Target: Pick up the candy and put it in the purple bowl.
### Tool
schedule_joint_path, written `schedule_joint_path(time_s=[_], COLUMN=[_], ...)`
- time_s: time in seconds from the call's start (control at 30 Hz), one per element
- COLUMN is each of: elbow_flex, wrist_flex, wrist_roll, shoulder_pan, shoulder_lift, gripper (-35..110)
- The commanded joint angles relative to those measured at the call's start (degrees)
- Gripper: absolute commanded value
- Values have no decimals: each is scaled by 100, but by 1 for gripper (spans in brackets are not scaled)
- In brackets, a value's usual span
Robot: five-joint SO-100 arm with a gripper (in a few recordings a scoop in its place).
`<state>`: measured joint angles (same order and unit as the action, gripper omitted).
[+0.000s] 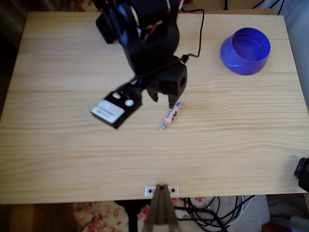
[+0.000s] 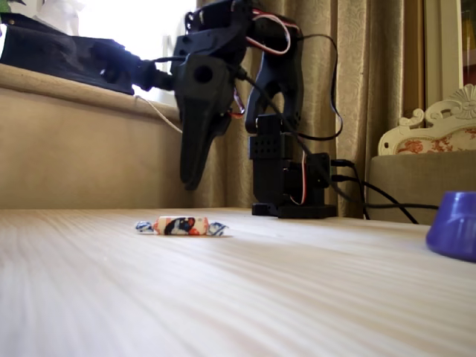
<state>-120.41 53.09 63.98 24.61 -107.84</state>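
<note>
Surface: pale wood surface (image 1: 72, 159) is carrying everything; in the overhead view its near edge is sitting at 6 o'clock, with a small metal bracket (image 1: 161, 190) fixed there.
Candy: the candy (image 1: 170, 115) is lying flat on the bare wood just right of centre in the overhead view, its long axis running from 7 to 1 o'clock; in the fixed view the candy (image 2: 181, 225) is resting free, its twisted ends showing at both sides.
Gripper: the black gripper (image 1: 163, 98) is hanging over the surface, tips pointing down, with the candy's upper end just at 3 o'clock from them; in the fixed view the gripper (image 2: 191, 178) is hovering clear above the wood, not touching the candy. Its fingers are a little apart.
Purple bowl: the purple bowl (image 1: 245, 50) is sitting toward 2 o'clock from the candy, well apart, near the far right corner; in the fixed view the purple bowl (image 2: 454, 234) is showing at 3 o'clock.
</note>
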Motion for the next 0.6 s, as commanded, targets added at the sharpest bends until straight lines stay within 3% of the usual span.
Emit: schedule_joint_path(time_s=[0.0, 0.57], elbow_flex=[721, 1433], wrist_flex=[79, 123], wrist_roll=[62, 396], shoulder_pan=[132, 281], shoulder_lift=[211, 1354], gripper=[19, 20])
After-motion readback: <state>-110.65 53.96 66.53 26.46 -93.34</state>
